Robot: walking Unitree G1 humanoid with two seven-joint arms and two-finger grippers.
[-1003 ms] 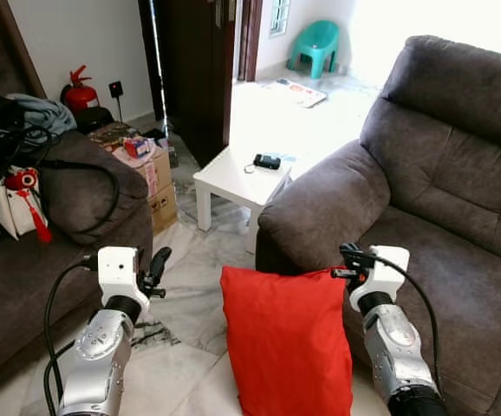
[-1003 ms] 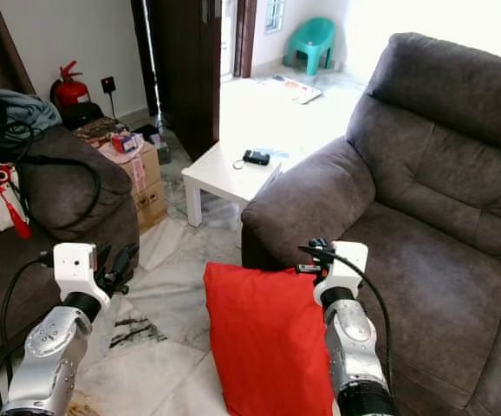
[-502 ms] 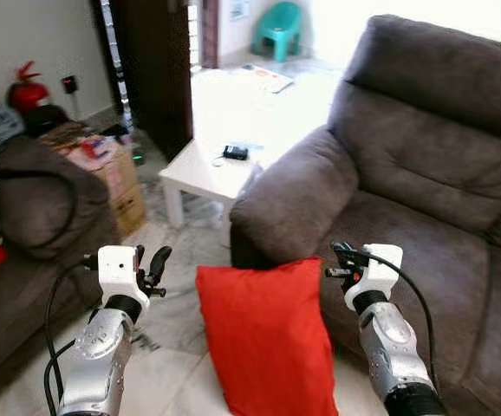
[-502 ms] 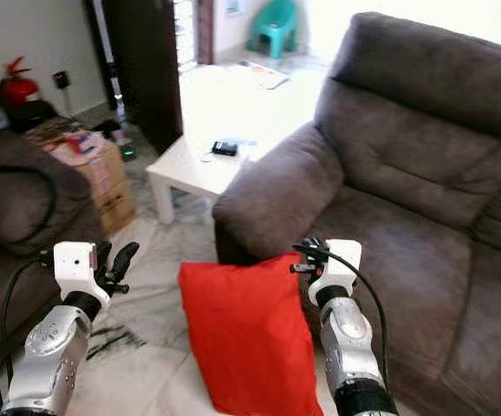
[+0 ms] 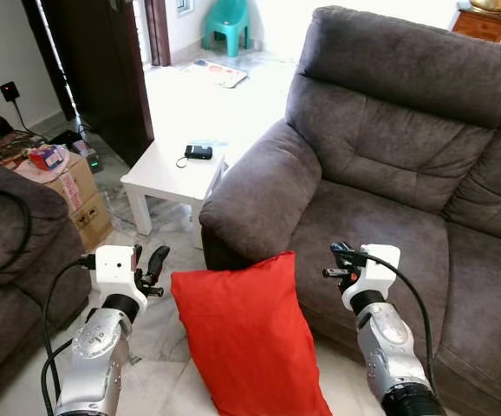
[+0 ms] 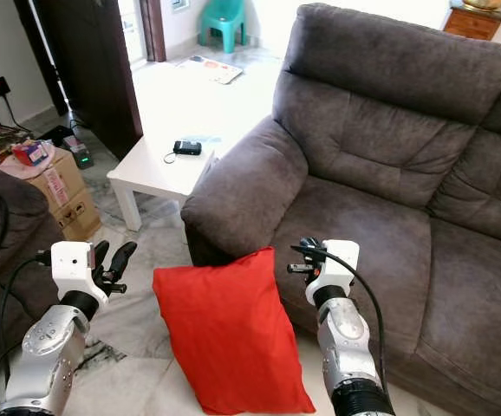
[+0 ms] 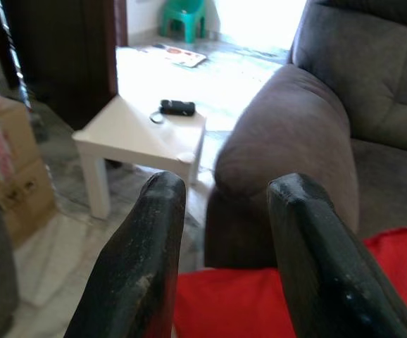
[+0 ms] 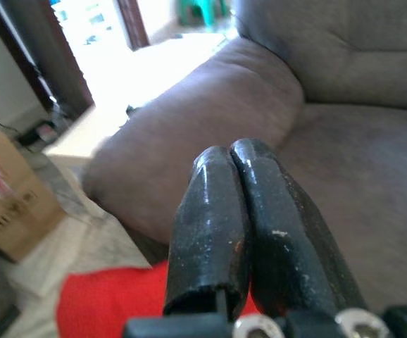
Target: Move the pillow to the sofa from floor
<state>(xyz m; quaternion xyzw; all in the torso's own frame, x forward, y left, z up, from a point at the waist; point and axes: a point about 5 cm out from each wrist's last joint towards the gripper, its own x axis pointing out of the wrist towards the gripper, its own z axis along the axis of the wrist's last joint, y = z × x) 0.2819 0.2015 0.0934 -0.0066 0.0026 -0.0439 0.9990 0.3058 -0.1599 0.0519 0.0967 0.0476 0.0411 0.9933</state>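
The red pillow (image 5: 249, 341) stands on the floor (image 5: 159, 312), leaning against the sofa (image 5: 380, 147) front by its armrest — between my two arms. My left claw (image 5: 152, 265) hovers beside it with fingers (image 7: 143, 260) spread, grasping nothing. My right claw (image 5: 339, 260) is clenched tight on nothing — fingers pressed together above the seat edge.

Two silver arms with ribbed metal casings, dark joints at the wrists, each capped by a white boxy camera block. Black cables looping from each block back along the forearm. Long black fingers on left gripper (image 5: 157, 263) and right gripper (image 5: 337, 260), matte and scuffed, with small silver screws at the base of the right pair.
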